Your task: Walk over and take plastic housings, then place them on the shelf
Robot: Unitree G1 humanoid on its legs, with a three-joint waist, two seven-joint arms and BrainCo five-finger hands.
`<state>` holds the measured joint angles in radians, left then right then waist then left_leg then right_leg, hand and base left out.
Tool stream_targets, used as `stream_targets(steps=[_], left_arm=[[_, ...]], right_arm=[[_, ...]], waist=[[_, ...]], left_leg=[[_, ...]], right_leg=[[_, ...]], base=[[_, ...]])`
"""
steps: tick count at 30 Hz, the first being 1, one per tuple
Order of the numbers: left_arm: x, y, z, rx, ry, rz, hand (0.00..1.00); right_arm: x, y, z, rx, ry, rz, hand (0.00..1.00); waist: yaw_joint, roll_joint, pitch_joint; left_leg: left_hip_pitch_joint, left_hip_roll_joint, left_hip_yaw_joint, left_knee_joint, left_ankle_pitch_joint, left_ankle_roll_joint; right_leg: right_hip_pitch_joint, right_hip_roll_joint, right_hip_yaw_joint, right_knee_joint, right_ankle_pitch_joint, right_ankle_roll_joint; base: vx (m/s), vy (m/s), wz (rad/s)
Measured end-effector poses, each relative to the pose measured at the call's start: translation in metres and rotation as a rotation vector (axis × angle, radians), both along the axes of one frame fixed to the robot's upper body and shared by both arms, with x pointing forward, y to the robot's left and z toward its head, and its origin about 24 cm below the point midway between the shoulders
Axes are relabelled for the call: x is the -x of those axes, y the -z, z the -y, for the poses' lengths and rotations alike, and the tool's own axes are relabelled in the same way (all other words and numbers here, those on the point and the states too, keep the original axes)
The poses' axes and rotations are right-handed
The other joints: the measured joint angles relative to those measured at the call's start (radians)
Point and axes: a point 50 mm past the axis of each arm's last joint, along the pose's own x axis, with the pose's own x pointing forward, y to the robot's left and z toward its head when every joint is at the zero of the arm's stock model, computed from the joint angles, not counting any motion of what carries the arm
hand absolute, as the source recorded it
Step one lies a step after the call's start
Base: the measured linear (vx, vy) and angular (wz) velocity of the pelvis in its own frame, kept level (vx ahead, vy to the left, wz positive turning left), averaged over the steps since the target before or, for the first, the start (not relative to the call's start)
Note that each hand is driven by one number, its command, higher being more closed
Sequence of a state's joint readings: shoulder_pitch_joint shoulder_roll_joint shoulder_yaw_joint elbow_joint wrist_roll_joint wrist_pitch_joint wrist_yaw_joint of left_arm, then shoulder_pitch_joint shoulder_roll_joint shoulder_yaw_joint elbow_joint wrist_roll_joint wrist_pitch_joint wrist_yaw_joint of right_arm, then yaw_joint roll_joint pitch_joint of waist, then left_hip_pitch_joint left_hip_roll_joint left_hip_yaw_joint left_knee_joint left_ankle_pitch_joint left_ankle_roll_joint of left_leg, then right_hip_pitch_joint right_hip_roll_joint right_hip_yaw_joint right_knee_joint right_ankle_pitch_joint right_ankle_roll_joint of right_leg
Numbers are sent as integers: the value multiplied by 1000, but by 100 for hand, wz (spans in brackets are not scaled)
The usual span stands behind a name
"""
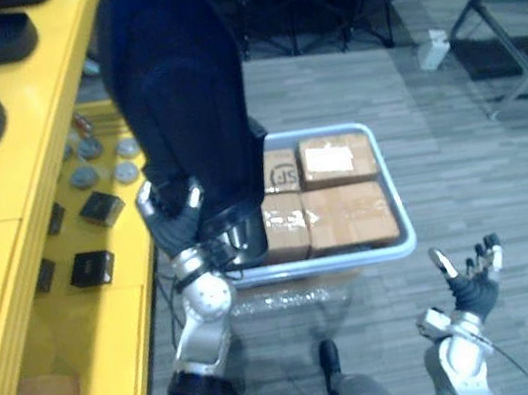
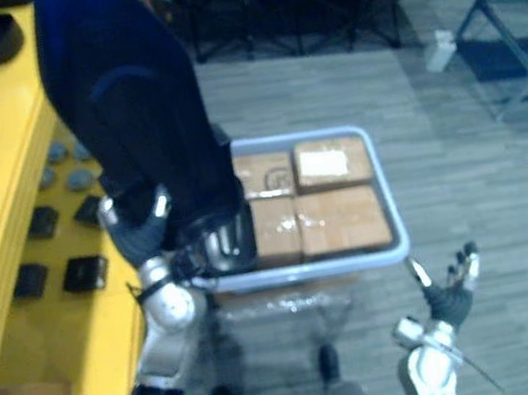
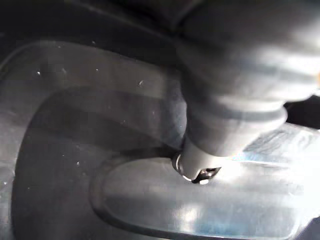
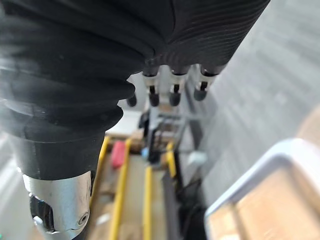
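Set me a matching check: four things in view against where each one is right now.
1 plastic housing
2 right hand
3 cardboard boxes
4 small black blocks

A in the pale bin
B on the yellow shelf's lower level
C gripped by the left hand, raised
D open above the floor

Pairs: 1-C, 2-D, 3-A, 4-B.

Cardboard boxes (image 1: 329, 192) in pale tub (image 1: 336, 262), grey floor (image 1: 483, 171).

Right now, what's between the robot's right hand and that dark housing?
A bin of cardboard boxes separates right hand from dark housing, in both eye views.
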<state>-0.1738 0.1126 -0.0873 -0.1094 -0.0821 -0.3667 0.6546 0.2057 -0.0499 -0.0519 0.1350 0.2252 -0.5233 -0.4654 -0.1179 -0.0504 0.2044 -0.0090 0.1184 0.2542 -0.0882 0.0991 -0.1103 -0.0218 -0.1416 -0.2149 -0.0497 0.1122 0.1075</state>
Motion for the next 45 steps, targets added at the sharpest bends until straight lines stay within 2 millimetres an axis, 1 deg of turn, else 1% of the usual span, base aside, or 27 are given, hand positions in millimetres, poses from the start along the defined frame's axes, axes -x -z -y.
stream_targets(steps=[2, 3, 4, 6, 7, 8, 10, 12, 13, 15, 16, 17, 19, 21, 22, 24, 27, 29, 31, 32, 34, 35, 37, 40, 43, 44, 45], left_arm=[[15, -2, -23, -4, -82, 18, 100], [18, -2, -29, -10, -100, 18, 100], [26, -1, -41, -24, -138, 9, 100], [37, 1, -59, -42, -207, -19, 100], [41, 1, -64, -45, -228, -28, 100], [48, 2, -72, -53, -265, -47, 100], [58, 4, -84, -62, -318, -76, 100], [72, 8, -100, -70, -386, -123, 100], [75, 9, -103, -71, -400, -134, 100], [90, 15, -118, -79, -470, -182, 100], [93, 16, -121, -81, -487, -196, 100], [102, 21, -127, -82, -522, -227, 100], [117, 27, -134, -76, -582, -272, 100], [141, 39, -141, -50, -657, -340, 100], [147, 41, -142, -43, -676, -356, 100], [165, 50, -142, 5, -712, -399, 100], [181, 61, -142, 110, -733, -424, 100], [185, 65, -140, 143, -732, -430, 100], [184, 65, -140, 157, -708, -424, 100], [180, 64, -139, 151, -681, -416, 100], [171, 63, -136, 143, -626, -398, 100], [168, 62, -135, 138, -599, -389, 100], [167, 62, -134, 131, -575, -389, 100], [162, 64, -128, 135, -527, -397, 100], [157, 66, -123, 140, -498, -398, 100], [156, 66, -123, 141, -492, -395, 100], [153, 64, -122, 139, -484, -385, 100]], right_arm=[[-6, -4, 1, -6, -63, 31, 0], [-8, -6, 2, -1, -79, 39, 0], [-14, -10, 2, 4, -121, 62, 0], [-28, -21, -3, 18, -213, 111, 0], [-33, -24, -7, 18, -246, 122, 0], [-42, -29, -14, 14, -311, 141, 0], [-54, -33, -29, 14, -417, 145, 0], [-64, -30, -50, 7, -550, 113, 0], [-65, -28, -56, 5, -580, 102, 0], [-73, -21, -75, -3, -675, 51, 0], [-74, -19, -79, -6, -691, 42, 0], [-76, -17, -85, -8, -716, 31, 0], [-80, -20, -91, -5, -743, 37, 0], [-83, -22, -97, 2, -774, 45, 0], [-84, -22, -99, 4, -781, 43, 0], [-84, -22, -100, 3, -785, 41, 0], [-85, -20, -100, 1, -789, 20, 0], [-84, -17, -98, -3, -787, 3, 0], [-83, -15, -98, -7, -787, -9, 0], [-83, -14, -95, -9, -775, -14, 0], [-80, -9, -87, -10, -742, -39, 0], [-78, -6, -81, 4, -722, -60, 0], [-76, -4, -77, 11, -700, -76, 0], [-77, -5, -73, 29, -686, -75, 0], [-76, -7, -73, 40, -698, -61, 0], [-76, -6, -73, 39, -698, -63, 0], [-75, -6, -73, 40, -695, -65, 0]], waist=[[23, 27, -27], [34, 33, -35], [53, 46, -52], [82, 61, -70], [91, 64, -73], [109, 66, -79], [135, 63, -90], [174, 52, -113], [185, 48, -116], [232, 34, -126], [244, 33, -126], [265, 29, -129], [289, 27, -130], [330, 25, -132], [336, 24, -132], [358, 22, -132], [366, 20, -133], [366, 19, -130], [364, 19, -125], [345, 6, -117], [332, 5, -107], [328, -2, -98], [330, -4, -81], [333, 15, -55], [322, 33, -36], [321, 34, -35], [318, 33, -29]], left_leg=[[9, -3, -31, 0, 0, 0], [10, -3, -36, 0, 0, 0], [9, -6, -52, -1, 0, 0], [8, -12, -84, -1, 2, -1], [9, -13, -91, -1, 4, 0], [8, -16, -111, -1, 8, 0], [3, -22, -145, -1, 12, 0], [-19, -32, -199, -1, 21, 3], [-24, -35, -215, -1, 22, 2], [-34, -47, -261, -1, 28, 7], [-34, -52, -276, -1, 30, 10], [-38, -62, -302, -1, 31, 11], [-47, -75, -337, 0, 36, 17], [-47, -87, -364, 0, 36, 17], [-47, -90, -370, 0, 36, 18], [-46, -95, -387, -1, 35, 18], [-45, -93, -387, 0, 33, 22], [-46, -92, -386, 0, 32, 26], [-58, -93, -378, 0, 30, 33], [-66, -89, -342, 0, 36, 48], [-84, -82, -282, 1, 50, 67], [-88, -81, -256, 1, 69, 72], [-93, -100, -278, 1, 84, 68], [-102, -124, -304, 0, 89, 78], [-99, -128, -298, 0, 81, 82], [-99, -127, -296, 1, 81, 82], [-102, -127, -296, 1, 81, 82]], right_leg=[[31, -4, -35, 1, -15, 2], [36, -5, -39, 1, -19, 2], [46, -7, -61, 0, -24, 2], [68, -11, -93, -2, -32, -4], [76, -12, -104, -5, -32, -4], [94, -13, -126, -13, -34, -2], [111, -15, -162, -17, -39, 1], [127, -18, -218, -19, -48, 6], [131, -19, -233, -19, -49, 5], [154, -24, -285, -20, -55, 7], [163, -26, -304, -20, -56, 7], [177, -31, -327, -16, -63, 14], [189, -37, -364, -8, -72, 14], [203, -45, -393, 0, -84, 15], [204, -47, -397, 6, -90, 21], [214, -51, -417, 23, -111, 16], [213, -51, -417, 29, -119, 25], [215, -51, -419, 33, -122, 27], [220, -52, -442, 35, -124, 29], [236, -53, -478, 36, -126, 33], [253, -58, -535, 45, -126, 36], [267, -65, -566, 61, -128, 39], [269, -83, -578, 86, -146, 35], [272, -96, -573, 97, -169, 10], [281, -98, -571, 98, -184, 31], [281, -98, -571, 99, -185, 33], [282, -99, -564, 108, -197, 51]], base=[[-19, -4, 44], [-33, 1, 37], [-28, 1, 37], [-39, 2, 45], [-40, 0, 46], [-40, -7, 51], [-31, -9, 56], [-2, -11, 67], [38, -10, 68], [46, -4, 65], [48, 3, 67], [44, 8, 73], [41, 15, 61], [28, 10, 37], [15, 1, 38], [8, -2, 28], [0, -1, 3], [-1, -2, 2], [-1, -9, 30], [12, -14, 68], [49, 13, 98], [81, 75, 105], [64, 95, 66], [22, 84, 31], [-13, 29, 9], [-17, -10, 7], [-5, -16, 8]])
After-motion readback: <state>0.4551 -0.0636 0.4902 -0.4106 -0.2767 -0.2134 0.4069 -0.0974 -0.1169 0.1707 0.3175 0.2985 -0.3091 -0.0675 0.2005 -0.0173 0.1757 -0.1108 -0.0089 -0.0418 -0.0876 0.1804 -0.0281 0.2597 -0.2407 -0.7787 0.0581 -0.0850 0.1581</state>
